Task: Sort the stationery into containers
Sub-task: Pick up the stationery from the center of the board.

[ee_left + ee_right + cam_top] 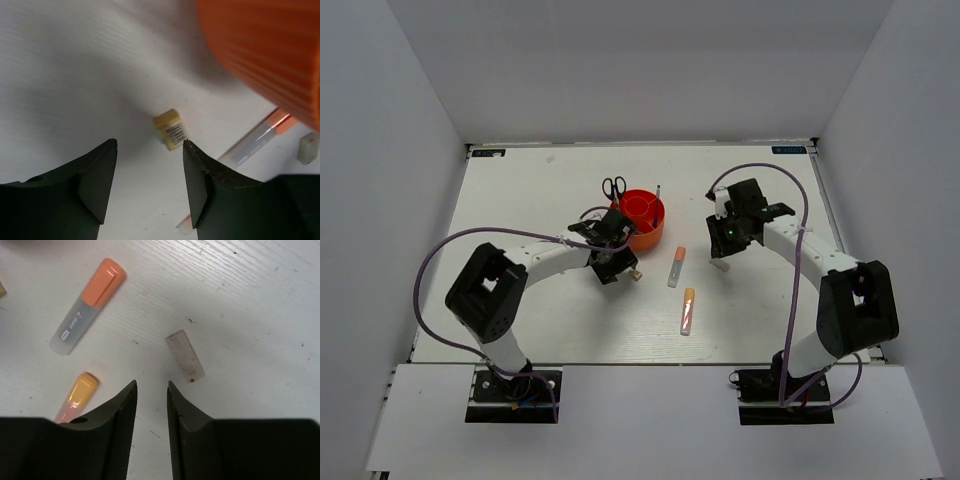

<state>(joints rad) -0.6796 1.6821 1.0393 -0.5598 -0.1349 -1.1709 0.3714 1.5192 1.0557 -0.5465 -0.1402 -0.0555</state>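
The round orange-red organiser (642, 218) stands mid-table with black-handled scissors (614, 187) and a thin pen (658, 192) upright in it. My left gripper (616, 260) is open and empty just in front of it. In the left wrist view the tan block (171, 130) lies just beyond the fingertips (107, 150), beside the organiser (265, 45). Two orange-and-white markers (676, 266) (688, 310) lie on the table. My right gripper (725, 242) hovers narrowly open and empty over the white eraser (185, 356), which lies just beyond its tips (152, 384).
White walls enclose the table on three sides. In the right wrist view both markers (87, 305) (77, 395) lie left of the eraser. In the left wrist view one marker (262, 137) and the eraser (308, 148) lie right of the tan block.
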